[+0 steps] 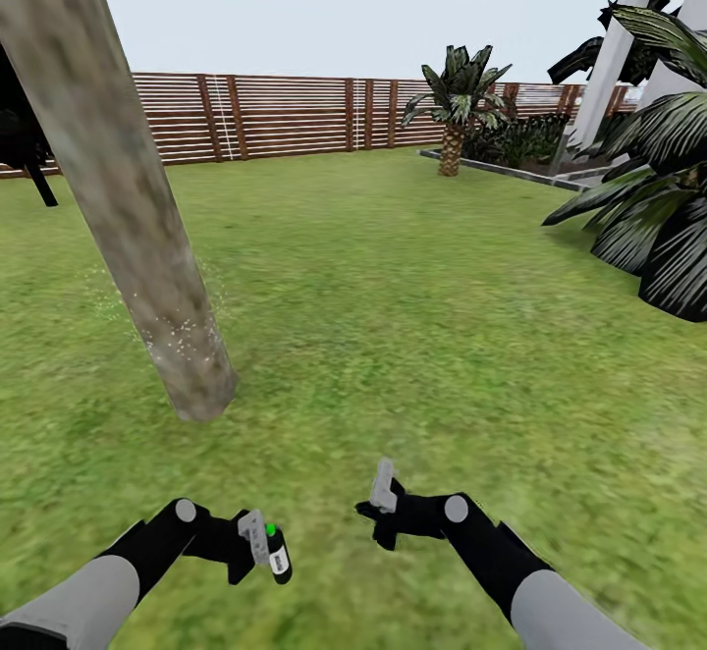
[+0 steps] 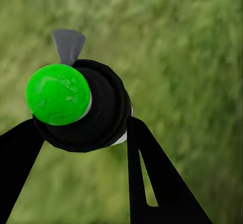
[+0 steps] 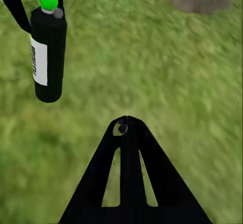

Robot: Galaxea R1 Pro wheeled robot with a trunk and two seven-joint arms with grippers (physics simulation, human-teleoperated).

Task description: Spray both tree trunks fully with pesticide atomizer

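Head view: open lawn [image 1: 412,316] beyond tree trunk [image 1: 128,208].

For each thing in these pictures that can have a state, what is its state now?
pesticide atomizer: held off the grass, green top showing.
left pincer: shut on the atomizer.
right pincer: holds nothing; the two fingers lie together.
tree trunk: standing in the grass, pale specks on and around its lower part.

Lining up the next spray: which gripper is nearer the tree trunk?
Left. The left gripper, holding the atomizer, sits below the trunk; the right gripper is farther right.
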